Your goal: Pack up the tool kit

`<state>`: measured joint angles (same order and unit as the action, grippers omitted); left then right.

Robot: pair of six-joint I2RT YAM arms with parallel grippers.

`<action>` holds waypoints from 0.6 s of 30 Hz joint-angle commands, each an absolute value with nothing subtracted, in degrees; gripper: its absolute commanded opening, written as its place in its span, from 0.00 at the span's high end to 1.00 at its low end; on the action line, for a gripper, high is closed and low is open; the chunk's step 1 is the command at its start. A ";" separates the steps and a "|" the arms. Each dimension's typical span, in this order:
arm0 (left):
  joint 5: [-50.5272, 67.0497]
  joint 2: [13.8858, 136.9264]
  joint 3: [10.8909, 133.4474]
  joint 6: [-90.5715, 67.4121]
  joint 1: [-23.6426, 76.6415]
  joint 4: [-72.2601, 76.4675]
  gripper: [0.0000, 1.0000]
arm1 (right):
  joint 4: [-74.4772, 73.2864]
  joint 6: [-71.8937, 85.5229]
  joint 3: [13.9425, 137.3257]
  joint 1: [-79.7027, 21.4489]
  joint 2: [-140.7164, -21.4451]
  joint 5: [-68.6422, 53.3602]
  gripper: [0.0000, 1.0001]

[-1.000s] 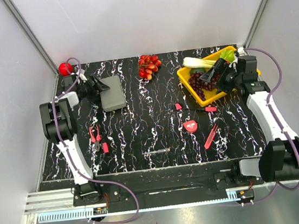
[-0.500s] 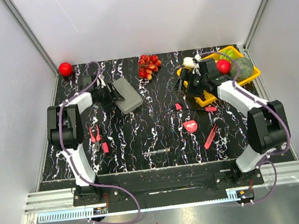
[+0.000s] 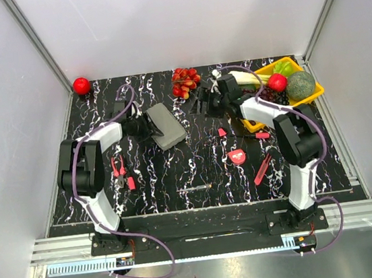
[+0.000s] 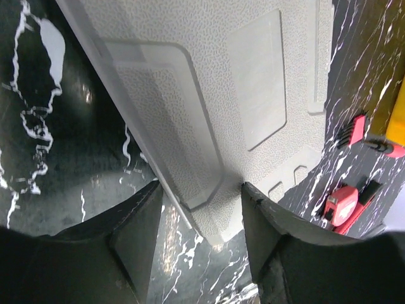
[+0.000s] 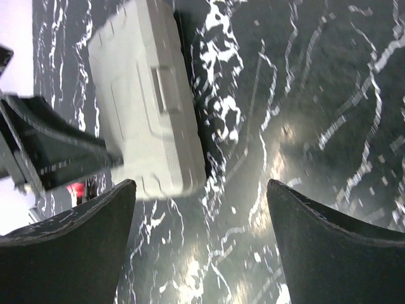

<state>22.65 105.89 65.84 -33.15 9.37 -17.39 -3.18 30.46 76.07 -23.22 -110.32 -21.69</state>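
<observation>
With the case (image 4: 253, 95) edge between the left gripper (image 4: 199, 202) jaws, clamp unclear, the open, empty right gripper (image 5: 201, 190) should brace the opposite side.

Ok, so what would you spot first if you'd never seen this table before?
Probably the yellow tray heaped with bright fruit in the back right corner, and the red ball alone in the back left one. Then the grey case lying closed left of the middle, the left gripper at its edge, with little red tools scattered nearer the front.
</observation>
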 commanded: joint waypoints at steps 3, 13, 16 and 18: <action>18.98 102.75 60.39 -28.39 10.20 -23.30 0.46 | 8.00 34.18 85.68 -26.80 -119.69 -20.31 0.12; 19.25 98.44 56.43 -27.42 10.28 -21.01 0.45 | 3.59 33.83 90.55 -30.76 -128.24 -25.22 0.39; 21.96 98.79 56.60 -28.47 10.28 -18.90 0.44 | 4.40 34.02 87.02 -31.55 -126.57 -26.28 0.43; 23.81 99.49 56.51 -29.53 10.28 -18.28 0.44 | 3.00 33.23 85.61 -32.17 -125.78 -26.80 0.46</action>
<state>23.40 99.13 58.33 -30.09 10.02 -17.45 4.12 34.20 88.47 -30.92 -129.08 -24.47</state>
